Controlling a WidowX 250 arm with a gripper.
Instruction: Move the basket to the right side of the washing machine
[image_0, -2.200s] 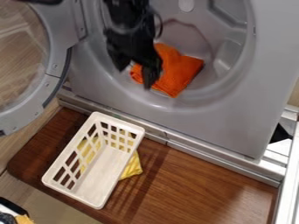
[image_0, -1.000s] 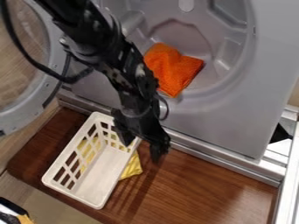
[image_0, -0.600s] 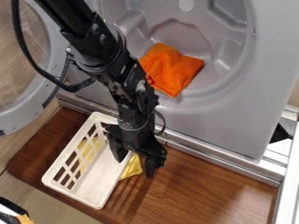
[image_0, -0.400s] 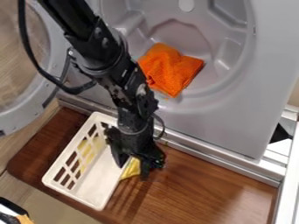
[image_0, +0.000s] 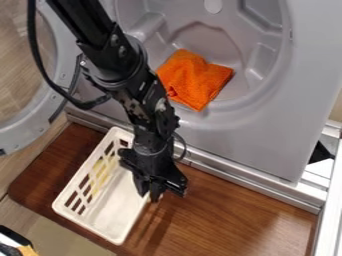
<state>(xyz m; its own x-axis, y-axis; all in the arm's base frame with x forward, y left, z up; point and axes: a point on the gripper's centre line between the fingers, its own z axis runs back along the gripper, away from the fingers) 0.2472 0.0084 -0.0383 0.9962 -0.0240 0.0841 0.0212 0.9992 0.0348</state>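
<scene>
The black gripper hangs at the right long side of the white basket, its fingers shut on that side's rim, one inside and the other outside. Slotted walls and a solid floor make up the basket, which lies at a slant on the brown wooden board, left of centre. Behind it stands the grey washing machine, its round opening facing the camera.
An orange cloth lies in the machine's opening. Yellow cloth shows through the basket's left slots. The machine's open door is at the left, and a metal rail runs along the board's back edge.
From over the machine's opening, the gripper has come down to the basket and its fingers have closed on the rim. The basket has shifted slightly right and toward the camera, covering the yellow cloth's right part.
</scene>
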